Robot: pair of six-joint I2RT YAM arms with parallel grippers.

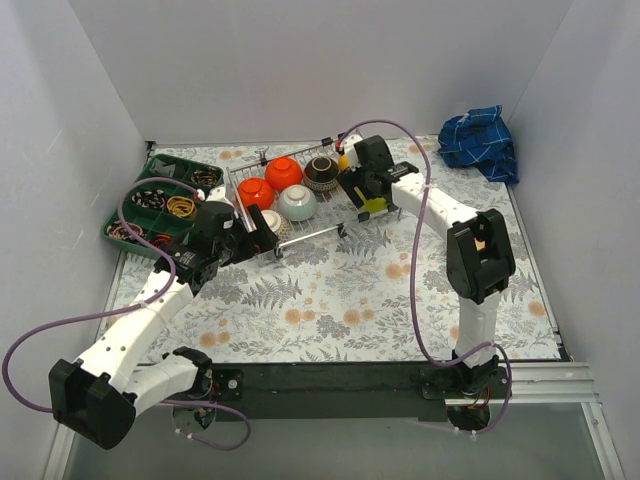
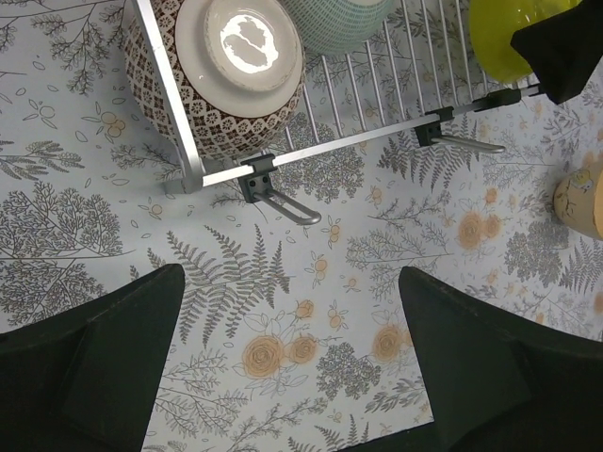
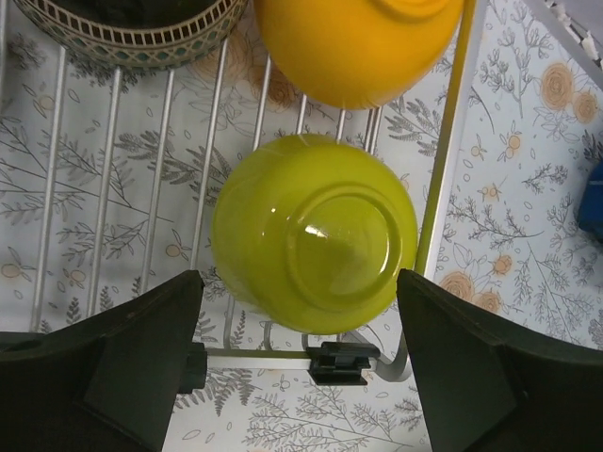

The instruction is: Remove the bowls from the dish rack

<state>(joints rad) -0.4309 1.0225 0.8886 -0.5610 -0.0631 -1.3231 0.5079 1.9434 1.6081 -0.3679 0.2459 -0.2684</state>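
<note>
The silver wire dish rack (image 1: pixel 312 235) holds several upside-down bowls: two red-orange (image 1: pixel 284 172), one pale teal (image 1: pixel 298 202), one dark brown (image 1: pixel 321 171), one brown patterned (image 1: pixel 275 222), one orange-yellow (image 1: pixel 345 160). My right gripper (image 1: pixel 368 200) is open, its jaws on either side of a yellow-green bowl (image 3: pixel 316 235) at the rack's front right corner (image 3: pixel 264 353), not touching it. My left gripper (image 2: pixel 292 367) is open and empty over the tablecloth, just in front of the rack's front left corner (image 2: pixel 254 179) and the brown patterned bowl (image 2: pixel 226 66).
A green compartment tray (image 1: pixel 160 200) of small items lies left of the rack. A blue cloth (image 1: pixel 482 140) lies at the back right. A cream-coloured object (image 2: pixel 582 200) sits on the tablecloth right of the rack's front. White walls close in three sides.
</note>
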